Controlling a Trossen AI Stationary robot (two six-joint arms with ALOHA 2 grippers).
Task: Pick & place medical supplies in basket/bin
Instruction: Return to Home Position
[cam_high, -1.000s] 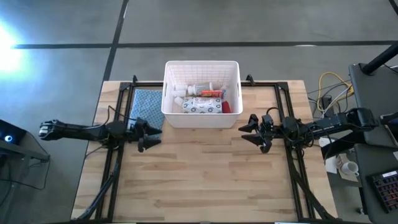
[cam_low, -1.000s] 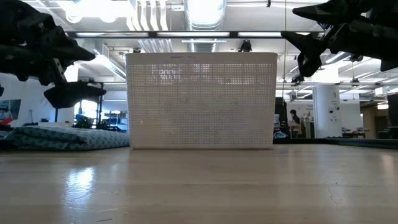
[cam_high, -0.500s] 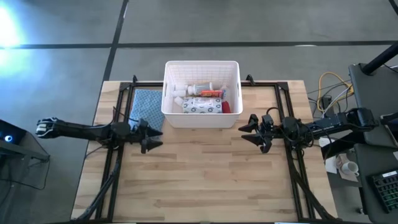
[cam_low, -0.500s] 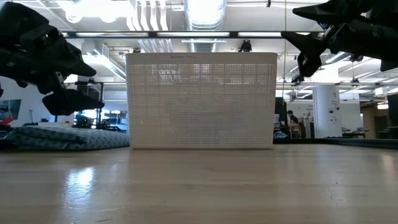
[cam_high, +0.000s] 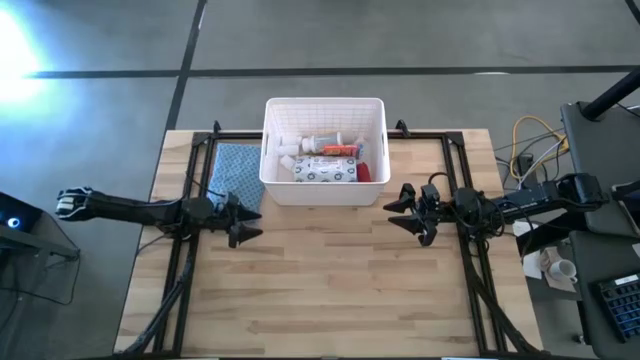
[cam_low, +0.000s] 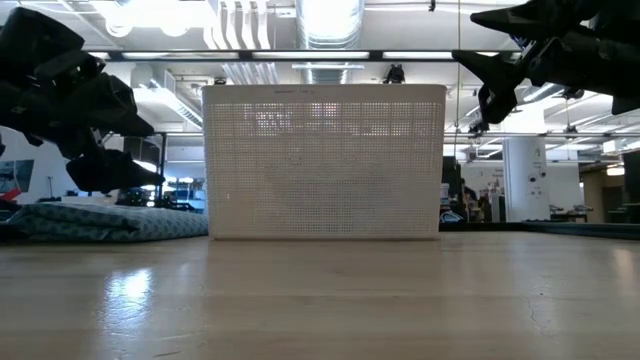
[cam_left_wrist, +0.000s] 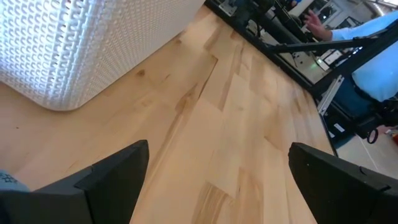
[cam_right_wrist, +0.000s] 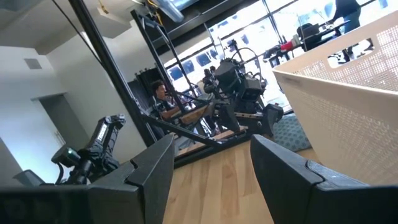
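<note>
Bin: the white bin stands upright on the bench, at the middle of the edge that shows uppermost in the high view. In the low view its perforated wall fills the centre.
Supplies: every one in sight lies inside the bin.
Bin contents: white pill bottles sit by the left wall and a white tube lies beside them. An orange box is just below the tube in the high view. A grey-white pack lies along the lower wall, and a red box is in the lower right corner.
Cloth: a blue cloth lies flat on the bench, touching the bin's left wall.
Left hand: the left hand hangs above the bench, just off the cloth's lower corner and near the bin's lower left corner. Its fingers are spread wide with nothing between them.
Right hand: the right hand hangs above the bench, near the bin's lower right corner. Its fingers are parted and it is empty.
Room: a person sits beyond the bench.
</note>
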